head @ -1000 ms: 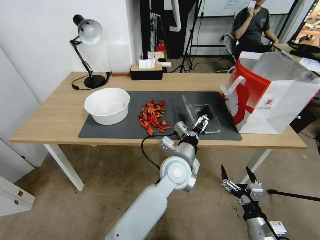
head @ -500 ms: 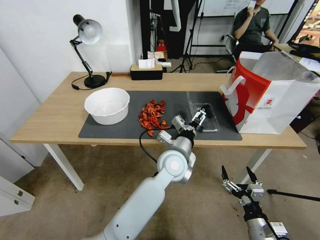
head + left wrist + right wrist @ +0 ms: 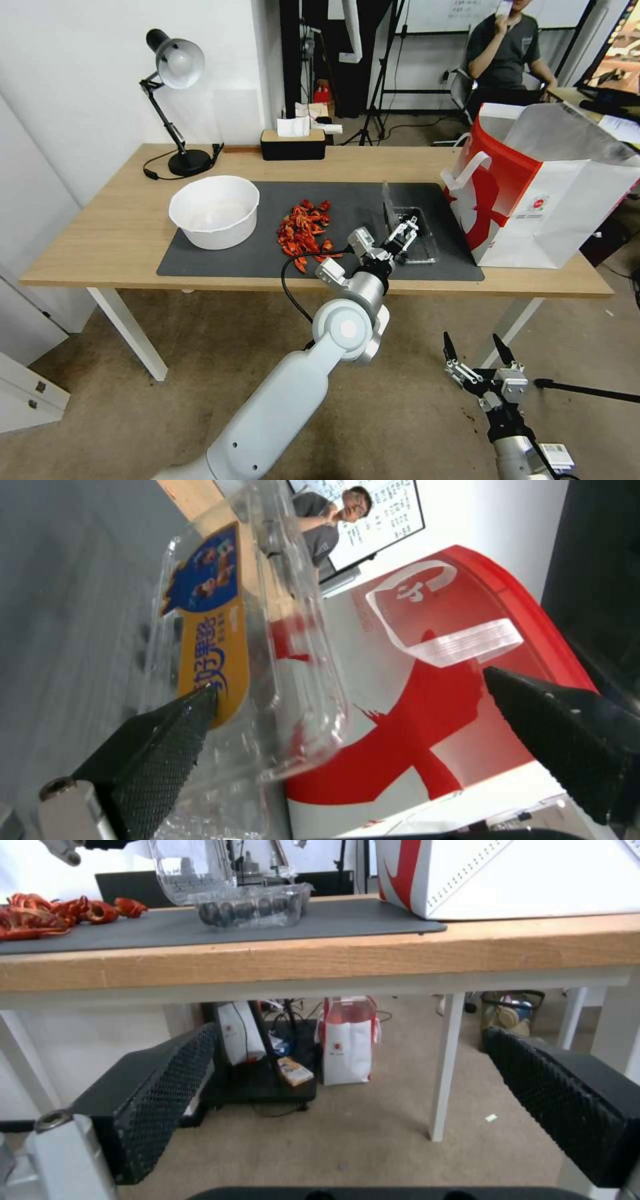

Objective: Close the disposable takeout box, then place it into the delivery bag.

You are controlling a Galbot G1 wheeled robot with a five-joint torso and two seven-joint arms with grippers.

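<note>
Now the left gripper (image 3: 403,235) has apparently tipped the takeout box (image 3: 412,233) lid upright.

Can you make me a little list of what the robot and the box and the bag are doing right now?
left gripper: open, at the raised lid of the disposable takeout box
right gripper: open, low, in front of the table, idle
box lid: standing up, not shut yet
box base: on the grey mat, dark round pieces inside
delivery bag: upright, open at the top, right of the box
other things: white bowl, red pile, lamp
</note>
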